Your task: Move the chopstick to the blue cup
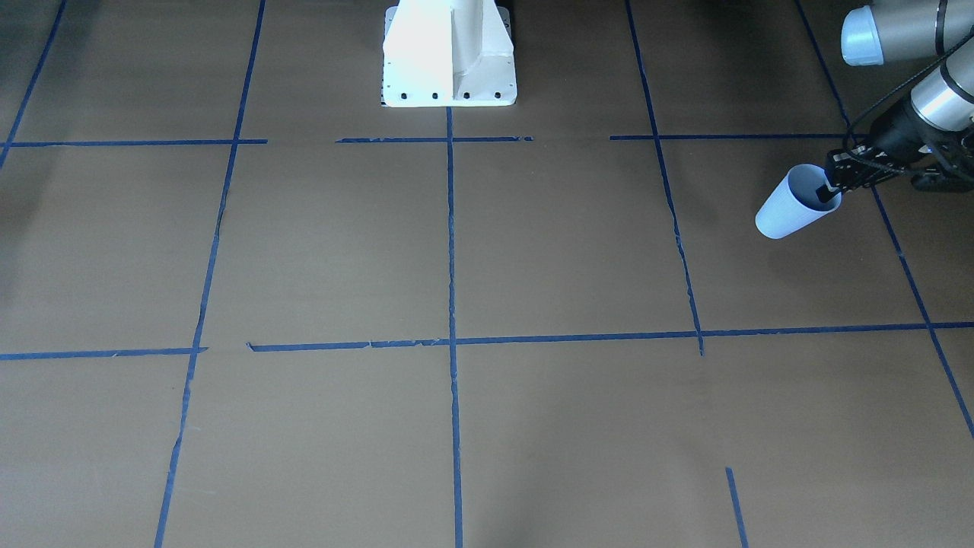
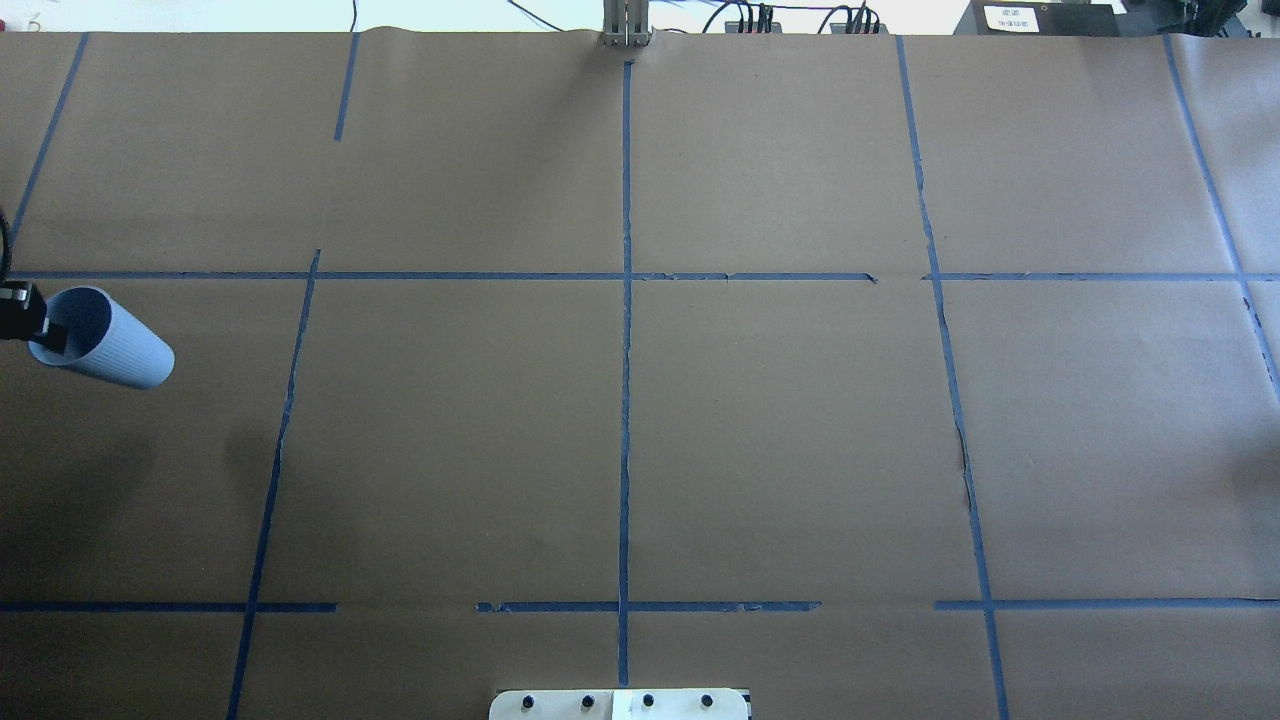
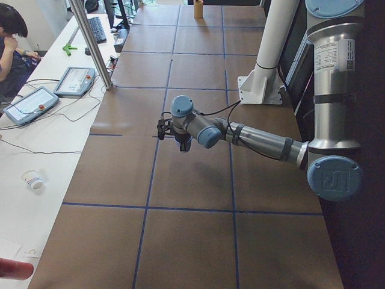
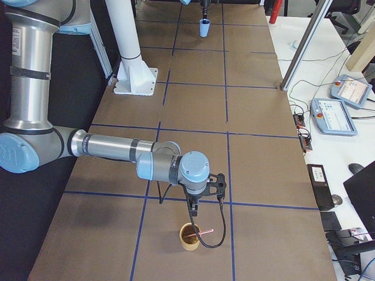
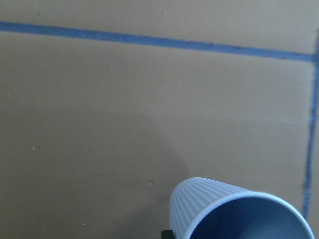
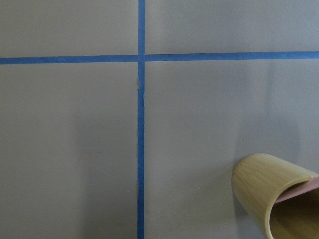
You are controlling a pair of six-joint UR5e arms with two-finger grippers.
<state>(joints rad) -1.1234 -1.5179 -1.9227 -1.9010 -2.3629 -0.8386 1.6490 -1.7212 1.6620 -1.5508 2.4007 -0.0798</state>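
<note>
My left gripper (image 1: 825, 190) is shut on the rim of the pale blue ribbed cup (image 1: 795, 205), one finger inside its mouth. It holds the blue cup (image 2: 105, 340) tilted above the table at the left edge of the overhead view. The left wrist view shows the blue cup (image 5: 234, 211) and its dark inside. The pinkish chopstick (image 4: 205, 232) leans out of a tan bamboo cup (image 4: 190, 237) far over on my right side. The chopstick (image 6: 299, 189) also shows at that cup's rim (image 6: 271, 191). My right gripper (image 4: 193, 212) hangs just above the tan cup. I cannot tell if it is open or shut.
The white robot base (image 1: 449, 57) stands at the table's middle edge. Blue tape lines (image 2: 625, 400) cross the brown paper. A metal post (image 3: 90, 42), teach pendants (image 4: 337, 114) and a seated person (image 3: 12, 36) are on the operators' side.
</note>
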